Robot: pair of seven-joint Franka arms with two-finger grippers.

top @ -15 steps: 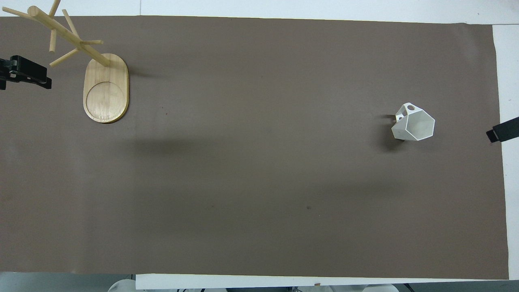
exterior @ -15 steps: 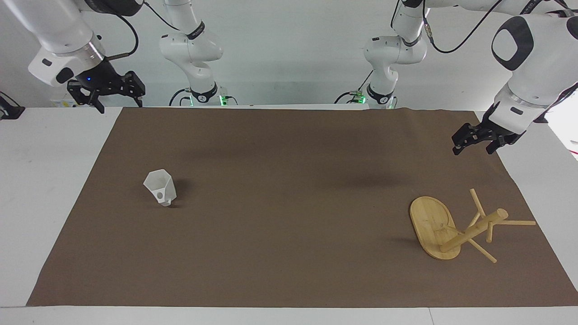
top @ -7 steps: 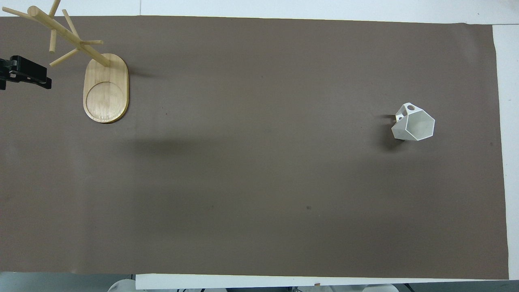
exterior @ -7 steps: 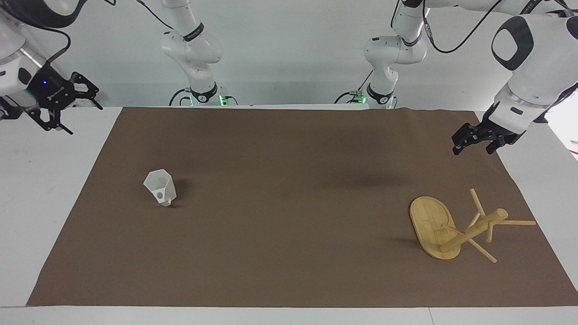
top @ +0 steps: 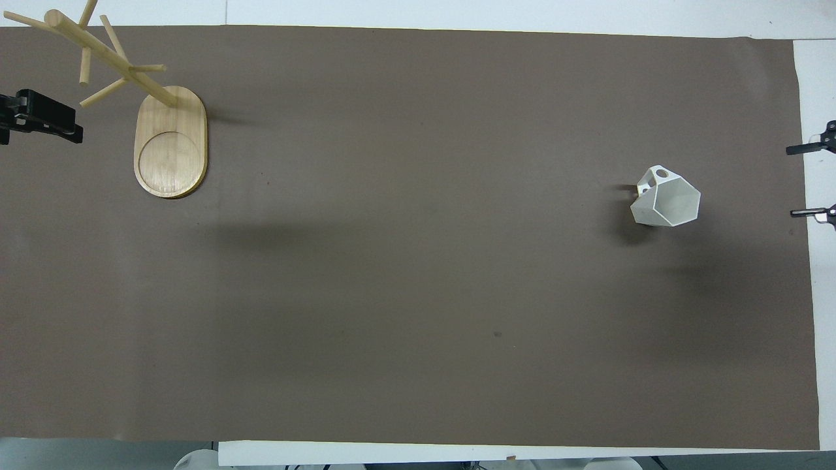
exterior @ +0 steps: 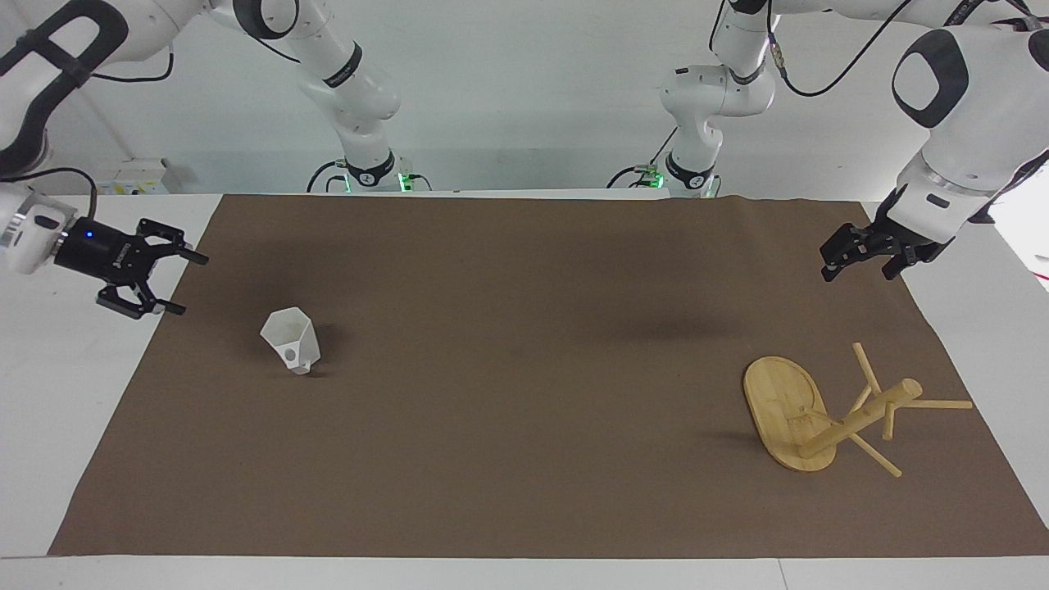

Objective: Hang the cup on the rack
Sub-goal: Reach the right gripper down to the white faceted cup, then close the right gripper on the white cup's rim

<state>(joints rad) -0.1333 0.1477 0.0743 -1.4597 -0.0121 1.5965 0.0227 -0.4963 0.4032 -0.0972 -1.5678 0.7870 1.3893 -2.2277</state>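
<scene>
Delta first: right gripper [exterior: 184,283] has swung down from up near the table's back edge and now hangs well above the mat's edge at the right arm's end, pointing at the cup. Jaws wide open, holding nothing. In the overhead view only its two fingertips [top: 802,149] show, one either side of the cup's line. Left gripper [exterior: 856,266], cup and rack have not moved.

Mat [exterior: 524,459]: large brown sheet, matte, slightly wrinkled at the back edge, covering most of the white table [exterior: 74,360].

Rack [exterior: 788,422]: light bamboo, upright on the mat at the left arm's end. Flat oval base with a circular groove, round post, thin round pegs angling out.

Left gripper waits over the mat's edge, on the robots' side of the rack and clear of it. Its jaws are open.

Cup [exterior: 290,339]: small, white, smooth plastic, faceted, tapering to a narrow base, open-frame handle. Stands upright on the mat, near the right gripper, well apart from the rack, not touched.
</scene>
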